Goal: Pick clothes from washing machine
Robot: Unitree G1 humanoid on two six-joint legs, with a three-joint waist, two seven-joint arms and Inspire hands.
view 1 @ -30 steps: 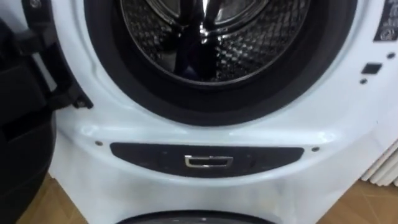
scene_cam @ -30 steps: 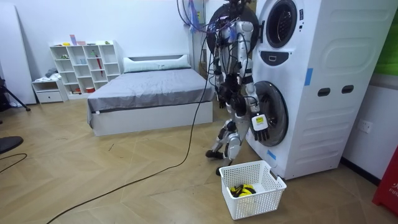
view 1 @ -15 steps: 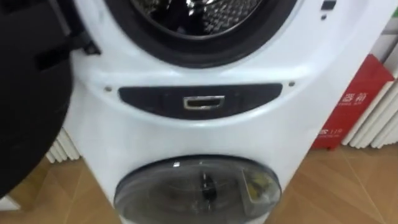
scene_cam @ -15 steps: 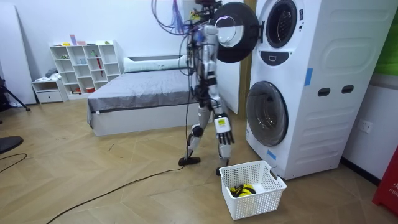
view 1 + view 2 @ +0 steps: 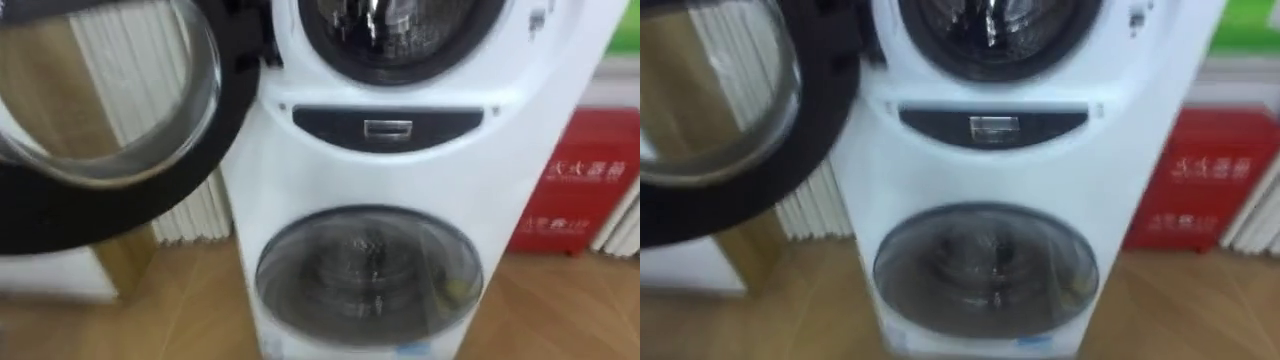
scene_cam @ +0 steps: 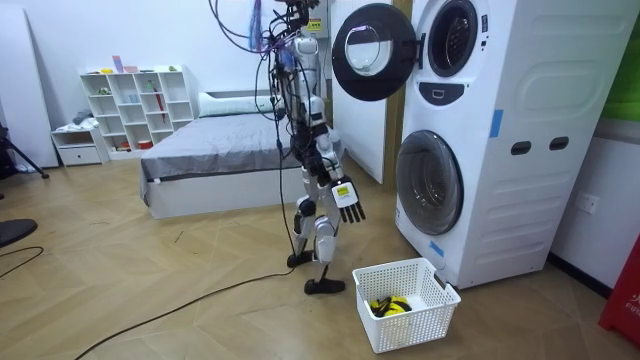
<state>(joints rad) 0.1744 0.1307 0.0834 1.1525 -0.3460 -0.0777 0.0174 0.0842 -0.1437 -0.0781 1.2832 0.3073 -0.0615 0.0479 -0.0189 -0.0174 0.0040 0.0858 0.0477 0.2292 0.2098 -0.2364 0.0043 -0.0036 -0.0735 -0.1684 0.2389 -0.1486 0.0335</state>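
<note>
**Stacked washing machine** (image 6: pixel 500 140): white tower at the right of the room view. The robot stands on the wood floor to its left, apart from it and facing it.

**Upper door** (image 5: pixel 100 130): swung wide open, hanging out to the left of the opening.

**Upper drum** (image 5: pixel 400 25): only its lower part is in frame. Bare metal glints inside and no cloth can be made out.

**Lower door** (image 5: pixel 370 275): shut. There are dim shapes behind the glass; I cannot tell what they are.

**Basket** (image 6: pixel 410 328): white, on the floor near the machine's foot. It holds a yellow-and-dark bundle (image 6: pixel 390 305), probably clothes already out.

**Right hand** (image 6: pixel 347 197): low beside the leg, fingers (image 6: pixel 355 210) spread apart, holding nothing.

**Judgement:** the step in hand is backing away from the machine. For any later approach to the drum:
- Close in square on the opening.
- Keep right of the open door so the arm clears it.
- Raise the hand over the rubber lip and sweep low, where cloth would settle.
- Clamp on fabric alone, then carry it to the basket.
</note>
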